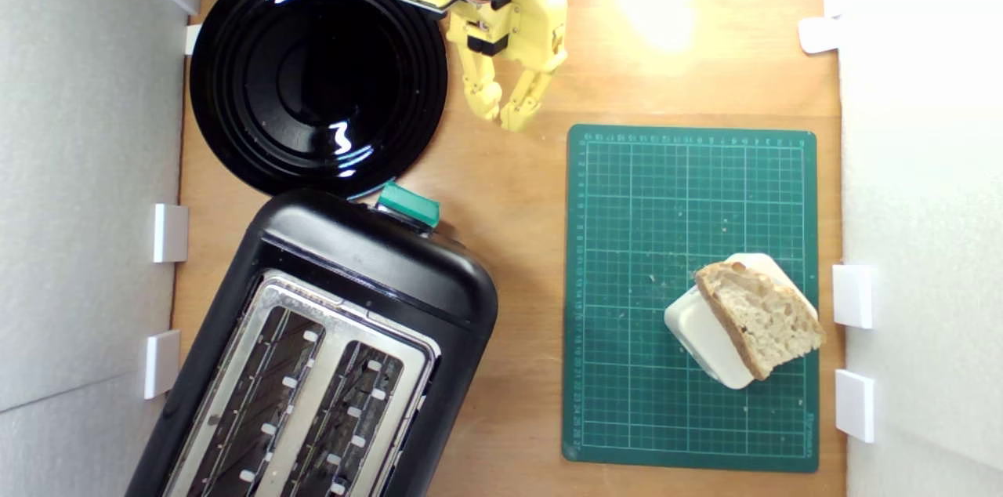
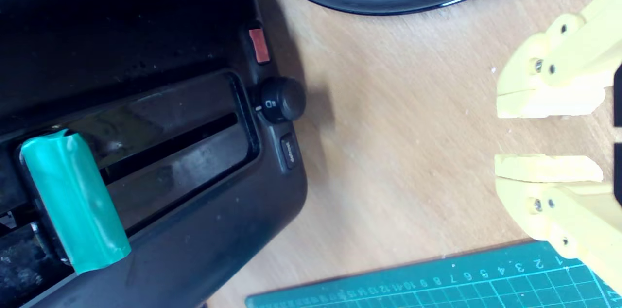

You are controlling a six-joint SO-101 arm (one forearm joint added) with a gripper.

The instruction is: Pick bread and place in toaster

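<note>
Claw (image 1: pixel 509 111), yellow plastic, hangs empty and slightly parted beside the glossy black plate (image 1: pixel 235 74) in the exterior view; the crusty, holey bread (image 1: pixel 764 317) leans on a cream block (image 1: pixel 705 336) on the green cutting mat (image 1: pixel 627 246), well apart. Reaching there seems next. Wrist view: toaster (image 2: pixel 184 230) with green lever (image 2: pixel 73 201); narrow gap between matte fingertips (image 2: pixel 544 104).

Crusty bread (image 1: pixel 760 317) on white block, black toaster (image 1: pixel 313 356) empty

A glossy black plate (image 1: pixel 317 74), a black toaster (image 1: pixel 313 348) with a green lever (image 1: pixel 407 204), tan brown-crusted bread (image 1: pixel 760 317), a green white-gridded mat (image 1: pixel 689 215), a yellow arm (image 1: pixel 509 19).
</note>
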